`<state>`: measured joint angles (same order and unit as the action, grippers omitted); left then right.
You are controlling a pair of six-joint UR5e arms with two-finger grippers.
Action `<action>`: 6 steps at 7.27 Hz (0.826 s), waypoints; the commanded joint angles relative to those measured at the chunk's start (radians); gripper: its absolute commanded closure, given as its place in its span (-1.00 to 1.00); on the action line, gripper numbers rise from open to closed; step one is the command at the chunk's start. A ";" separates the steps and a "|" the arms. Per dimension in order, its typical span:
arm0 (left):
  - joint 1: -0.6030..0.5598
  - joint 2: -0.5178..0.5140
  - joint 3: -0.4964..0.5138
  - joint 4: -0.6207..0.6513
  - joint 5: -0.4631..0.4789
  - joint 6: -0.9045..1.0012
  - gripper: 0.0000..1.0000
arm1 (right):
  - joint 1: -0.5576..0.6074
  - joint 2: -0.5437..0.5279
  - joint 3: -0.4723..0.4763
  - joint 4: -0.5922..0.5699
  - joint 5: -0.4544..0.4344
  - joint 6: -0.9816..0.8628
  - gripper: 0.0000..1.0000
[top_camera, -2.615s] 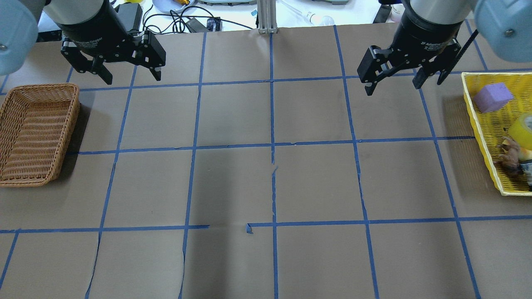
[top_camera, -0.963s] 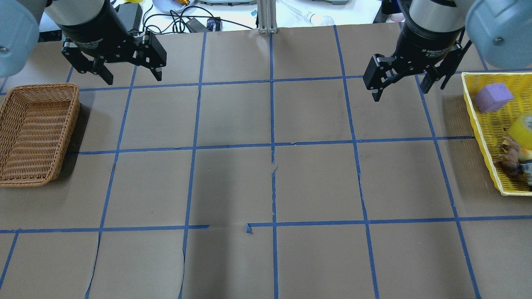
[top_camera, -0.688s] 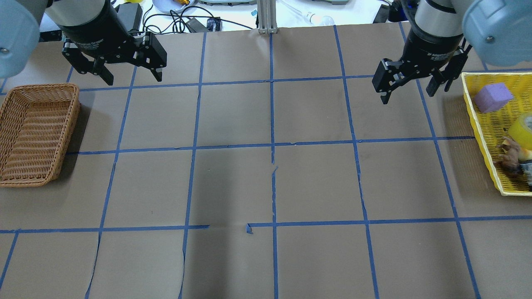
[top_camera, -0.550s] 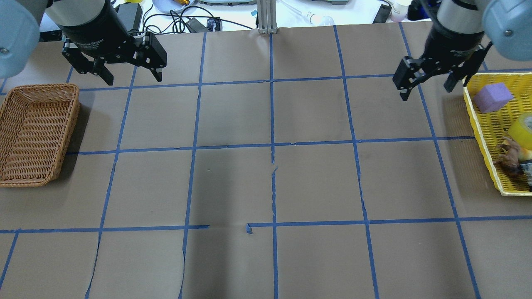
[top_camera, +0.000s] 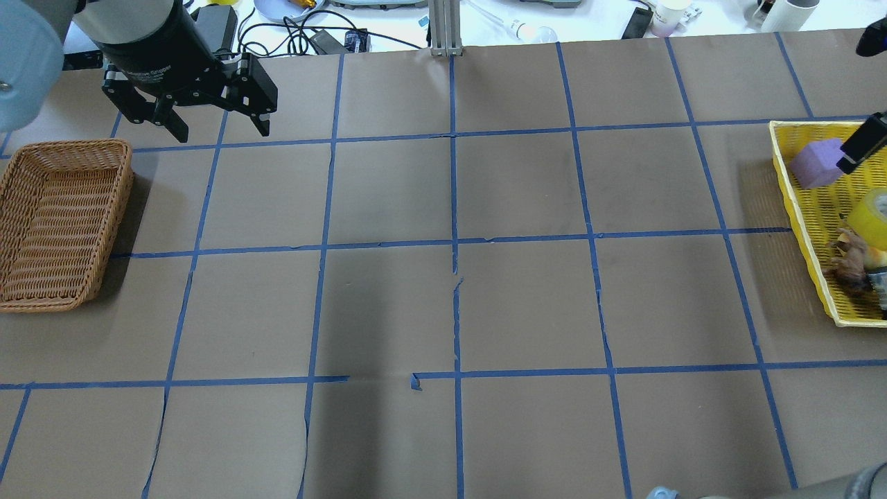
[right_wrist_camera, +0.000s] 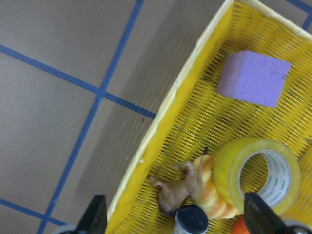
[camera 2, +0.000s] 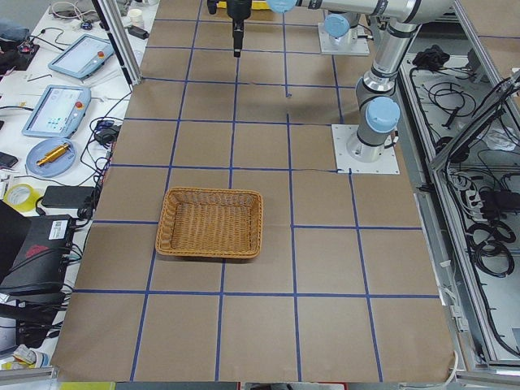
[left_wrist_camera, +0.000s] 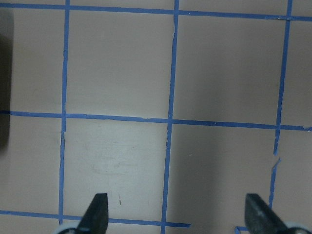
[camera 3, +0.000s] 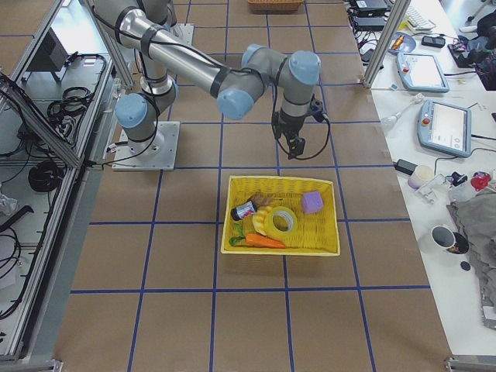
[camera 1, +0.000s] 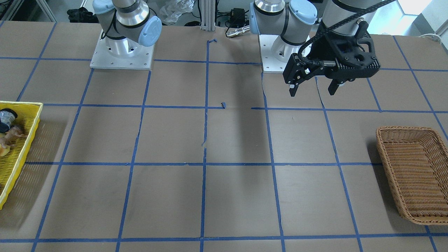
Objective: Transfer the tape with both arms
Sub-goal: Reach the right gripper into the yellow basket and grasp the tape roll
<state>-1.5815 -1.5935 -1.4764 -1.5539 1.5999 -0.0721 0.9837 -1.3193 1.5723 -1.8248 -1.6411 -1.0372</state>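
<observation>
The yellow tape roll (right_wrist_camera: 229,168) lies flat in the yellow tray (right_wrist_camera: 161,122), next to a toy animal and a dark spool. It also shows in the exterior right view (camera 3: 273,225) and at the overhead view's right edge (top_camera: 874,216). My right gripper (right_wrist_camera: 175,214) is open and empty. It hangs above the tray's far end, apart from the tape (camera 3: 294,146). Only one of its fingers (top_camera: 859,149) shows overhead. My left gripper (top_camera: 222,132) is open and empty above the table's far left, and also shows in the front view (camera 1: 311,93) and the left wrist view (left_wrist_camera: 176,209).
A purple block (right_wrist_camera: 253,78) sits in the tray's far end. An orange carrot (camera 3: 263,242) and other small items lie by the tape. A wicker basket (top_camera: 128,180) stands at the left edge, below my left gripper. Blue tape lines grid the brown table.
My right arm has swung right, from the table's far right squares to above the yellow tray, mostly leaving the overhead view. Its gripper stays open. The left arm has not moved.
</observation>
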 commanded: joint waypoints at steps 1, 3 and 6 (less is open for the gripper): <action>0.000 0.001 -0.002 0.000 0.000 0.000 -1.00 | -0.130 0.127 0.003 -0.098 0.043 -0.116 -1.00; -0.002 0.000 -0.002 0.000 0.000 0.000 -1.00 | -0.166 0.213 0.003 -0.135 0.043 -0.116 -1.00; -0.003 0.000 -0.004 -0.002 0.000 0.000 -1.00 | -0.168 0.249 0.002 -0.157 0.043 -0.107 -0.86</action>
<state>-1.5841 -1.5934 -1.4794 -1.5549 1.5999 -0.0721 0.8182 -1.0843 1.5745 -1.9661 -1.5986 -1.1474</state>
